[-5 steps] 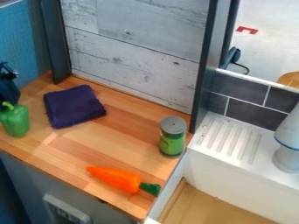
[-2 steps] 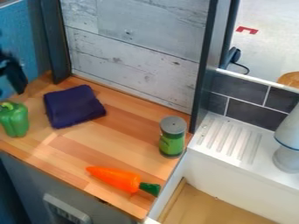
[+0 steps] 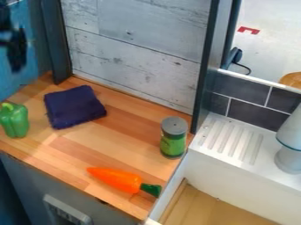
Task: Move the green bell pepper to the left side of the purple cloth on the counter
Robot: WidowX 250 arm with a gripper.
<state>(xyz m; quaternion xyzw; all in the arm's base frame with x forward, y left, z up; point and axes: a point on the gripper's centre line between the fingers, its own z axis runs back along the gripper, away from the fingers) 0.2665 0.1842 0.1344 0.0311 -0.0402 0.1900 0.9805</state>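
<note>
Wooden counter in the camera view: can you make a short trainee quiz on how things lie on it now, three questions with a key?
1. True or false: the green pepper rests on top of the folded dark cloth.
2. Fill in: the orange carrot points its narrow tip toward the picture's ____ side.
3. Which stands upright near the right end of the wooden counter?
a) the carrot
b) the grey-lidded container
c) the cloth

Key: 1 false; 2 left; 3 b
</note>
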